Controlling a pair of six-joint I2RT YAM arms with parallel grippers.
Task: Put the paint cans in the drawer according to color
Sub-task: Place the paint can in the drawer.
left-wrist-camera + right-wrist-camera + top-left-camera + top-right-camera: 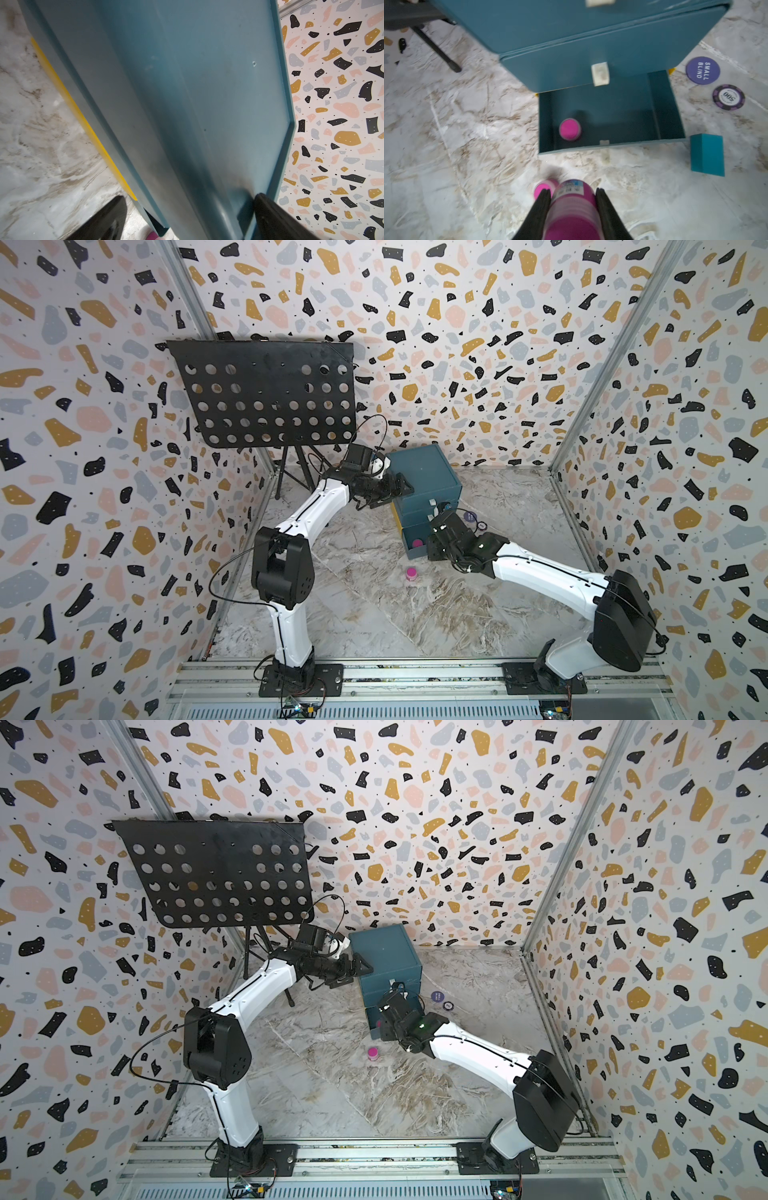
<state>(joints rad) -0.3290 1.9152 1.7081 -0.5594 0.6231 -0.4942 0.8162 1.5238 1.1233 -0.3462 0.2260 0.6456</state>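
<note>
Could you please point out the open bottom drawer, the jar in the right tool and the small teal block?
Open drawer (662, 108): right wrist view, inner side wall.
Held jar (572, 209): right wrist view, magenta body.
Teal block (707, 154): right wrist view, front face.

Robot lab booth: patterned walls (457, 302), arms (540, 572) bolted to a rail (415, 674).
</note>
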